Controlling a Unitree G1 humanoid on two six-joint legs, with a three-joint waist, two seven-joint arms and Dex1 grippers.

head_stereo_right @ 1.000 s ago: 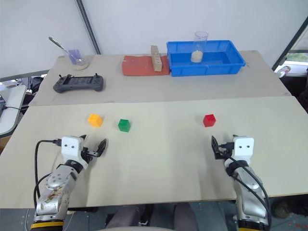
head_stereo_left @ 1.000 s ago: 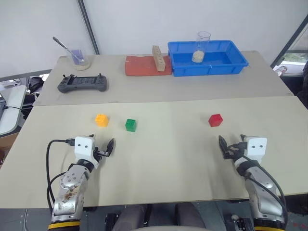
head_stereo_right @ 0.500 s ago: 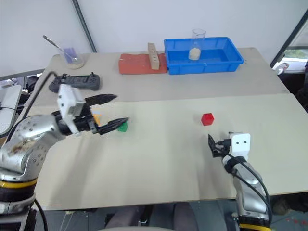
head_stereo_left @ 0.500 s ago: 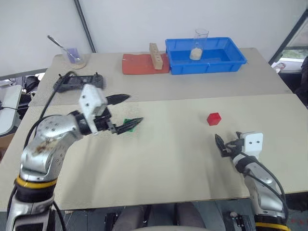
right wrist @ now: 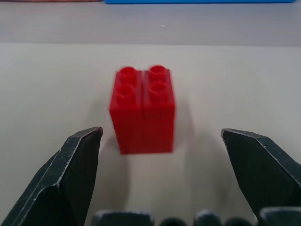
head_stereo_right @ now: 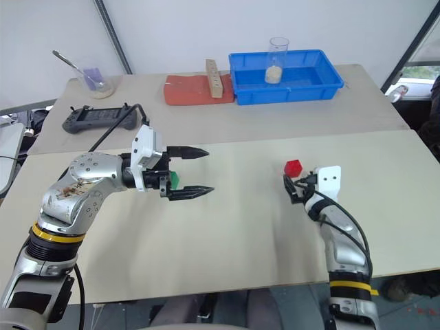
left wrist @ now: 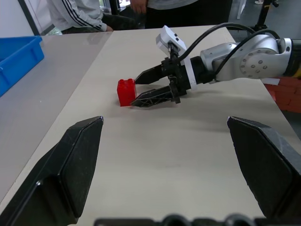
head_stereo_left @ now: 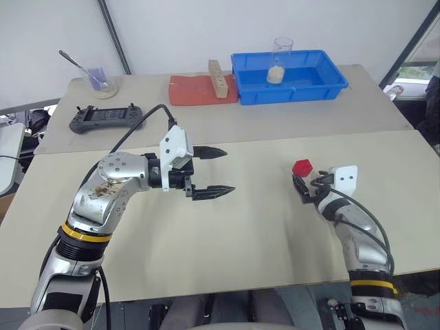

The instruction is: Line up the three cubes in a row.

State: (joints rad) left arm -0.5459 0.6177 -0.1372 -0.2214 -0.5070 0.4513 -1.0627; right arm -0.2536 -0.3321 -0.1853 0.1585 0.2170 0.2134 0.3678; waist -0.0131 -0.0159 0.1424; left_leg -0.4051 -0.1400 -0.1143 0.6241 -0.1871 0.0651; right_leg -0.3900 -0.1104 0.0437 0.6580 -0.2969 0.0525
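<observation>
Left gripper [head_stereo_right: 191, 170] raised over the table, fingers spread, empty; green cube [head_stereo_right: 174, 180] peeks out behind it, yellow one hidden. Right gripper [head_stereo_left: 303, 190] fingers apart, just short of the red cube [right wrist: 142, 109] right of centre. Cubes look light, rigid, slick plastic; pinch the flat sides, below the studs. Far right: blue bin [head_stereo_left: 336, 77] holds a glass [head_stereo_left: 277, 60] with pale grains.

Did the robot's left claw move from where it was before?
Yes. The left gripper rose off the table and swung right, away from the near edge; its open fingers now point sideways toward the red cube.
</observation>
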